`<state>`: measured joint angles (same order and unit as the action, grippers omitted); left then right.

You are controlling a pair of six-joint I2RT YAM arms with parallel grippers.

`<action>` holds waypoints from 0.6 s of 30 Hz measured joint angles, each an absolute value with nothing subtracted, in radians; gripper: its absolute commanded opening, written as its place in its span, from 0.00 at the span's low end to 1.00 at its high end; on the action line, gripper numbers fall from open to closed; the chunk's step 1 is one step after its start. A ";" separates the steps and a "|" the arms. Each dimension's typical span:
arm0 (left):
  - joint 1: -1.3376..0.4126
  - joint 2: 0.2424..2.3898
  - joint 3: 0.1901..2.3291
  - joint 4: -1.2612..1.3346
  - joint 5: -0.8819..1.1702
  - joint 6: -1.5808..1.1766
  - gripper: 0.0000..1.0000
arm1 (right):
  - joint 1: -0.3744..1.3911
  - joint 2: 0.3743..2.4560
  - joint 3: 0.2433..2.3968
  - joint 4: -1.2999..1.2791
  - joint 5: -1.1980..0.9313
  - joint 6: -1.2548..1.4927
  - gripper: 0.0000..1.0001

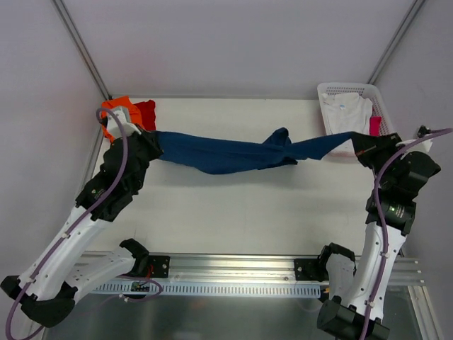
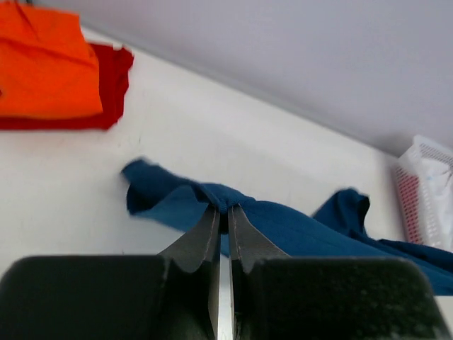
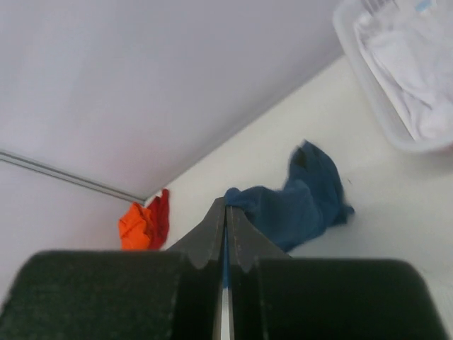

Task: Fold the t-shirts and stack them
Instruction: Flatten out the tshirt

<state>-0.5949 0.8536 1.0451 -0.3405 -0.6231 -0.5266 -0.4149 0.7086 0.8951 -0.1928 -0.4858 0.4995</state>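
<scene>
- Closest to the robot, a bare stretch of table (image 1: 233, 219) is lying free. By my judgement, that is the room the fold will be needing.
- Farther out on the left, the left gripper (image 1: 154, 136) is pinching one end of the navy tee (image 1: 226, 156). Its jaws are pressing almost together, with a bunched fold of cloth caught at the tips.
- Opposite it, the right gripper (image 1: 356, 144) is clamping the other end, jaws squeezed tight on a thin edge of blue.
- Between the two, the tee is hanging stretched like a twisted rope and sagging at the middle. A loose flap is sticking up right of centre. I cannot tell whether the sag is touching the table.
- The step in hand, as I am reading it, is spreading the tee flat before folding.
  - Doing it well is calling for both pinches holding firm and the twist being worked out.
  - The two ends should be coming down together toward the near edge, so the cloth is landing as a sheet and not a rope.
  - Pulling harder apart is risking the cloth slipping from the tips.
- Far left, the orange tee (image 1: 113, 110) is lying folded on the red tee (image 1: 146, 111), forming the stack the navy one will probably be joining.
- Far right, the basket (image 1: 333, 91) is holding a white tee (image 1: 347, 110). The right gripper is hovering just beside its near wall, so any swing is needing care not to snag it.
</scene>
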 measured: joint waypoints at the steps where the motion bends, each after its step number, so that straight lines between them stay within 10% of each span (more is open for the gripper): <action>1: -0.595 0.838 1.073 -0.341 -0.627 -0.505 0.00 | -0.415 0.713 0.932 -0.179 -0.488 0.513 0.00; 18: -0.595 0.646 1.409 -0.272 -0.553 -0.218 0.00 | -0.414 0.850 1.634 -0.033 -0.538 0.619 0.00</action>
<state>-0.5953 0.6464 1.4086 -0.2718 -0.5533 -0.2184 -0.4145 0.8505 1.6341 -0.0330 -0.5377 0.6193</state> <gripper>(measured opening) 0.024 0.009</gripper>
